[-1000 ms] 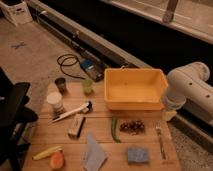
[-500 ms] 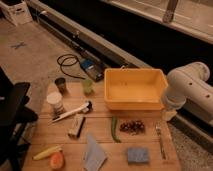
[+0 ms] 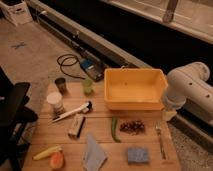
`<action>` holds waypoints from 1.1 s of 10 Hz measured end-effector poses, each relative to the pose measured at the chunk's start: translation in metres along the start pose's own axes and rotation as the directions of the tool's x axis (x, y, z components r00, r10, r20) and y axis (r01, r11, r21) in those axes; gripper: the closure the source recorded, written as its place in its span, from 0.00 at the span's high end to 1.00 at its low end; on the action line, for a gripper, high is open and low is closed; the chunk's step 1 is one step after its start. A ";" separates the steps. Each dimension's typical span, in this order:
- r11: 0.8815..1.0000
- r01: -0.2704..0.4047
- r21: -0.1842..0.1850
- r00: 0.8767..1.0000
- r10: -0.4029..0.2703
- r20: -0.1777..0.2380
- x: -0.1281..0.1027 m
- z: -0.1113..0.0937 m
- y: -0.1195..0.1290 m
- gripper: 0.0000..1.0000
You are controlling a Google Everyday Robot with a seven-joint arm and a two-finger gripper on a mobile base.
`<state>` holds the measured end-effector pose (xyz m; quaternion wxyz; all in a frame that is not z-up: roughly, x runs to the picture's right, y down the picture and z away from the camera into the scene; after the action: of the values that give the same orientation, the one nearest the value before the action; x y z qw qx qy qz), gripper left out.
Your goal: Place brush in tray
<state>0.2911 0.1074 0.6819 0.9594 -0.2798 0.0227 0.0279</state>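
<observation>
- On the wooden table (image 3: 102, 136), left of centre: the brush (image 3: 71, 112), lying flat and slanted, dark head at the upper right end, pale handle running down to the left.
- Not in the tray (image 3: 134, 104); head end just beside the yellow bin's front left corner, apart from it.
- Just left of the handle: a white cup (image 3: 55, 102). Just below: a small brown block (image 3: 76, 125).
- Behind, near the table's far edge: a dark cup (image 3: 61, 84) and a green cup (image 3: 88, 86).
- In front of the tray: a green bean pod (image 3: 114, 129), a dark cluster (image 3: 132, 127), a fork (image 3: 160, 140), a blue sponge (image 3: 137, 155).
- At the lower end of the white arm (image 3: 189, 89), right of the tray and above the fork: the gripper (image 3: 169, 115), spread apart, holding nothing, well apart from the brush.
</observation>
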 end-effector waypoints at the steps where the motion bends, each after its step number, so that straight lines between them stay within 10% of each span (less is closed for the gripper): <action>1: 1.000 0.000 0.000 1.000 0.000 0.000 0.000 0.000 0.000 0.65; 6: 0.997 0.063 0.040 0.998 -0.063 -0.015 -0.014 -0.015 -0.016 0.65; 11: 0.962 0.254 0.102 0.967 -0.256 0.007 -0.115 -0.044 -0.044 0.65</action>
<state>0.1784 0.0420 0.6749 0.9680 -0.2316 -0.0219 -0.0940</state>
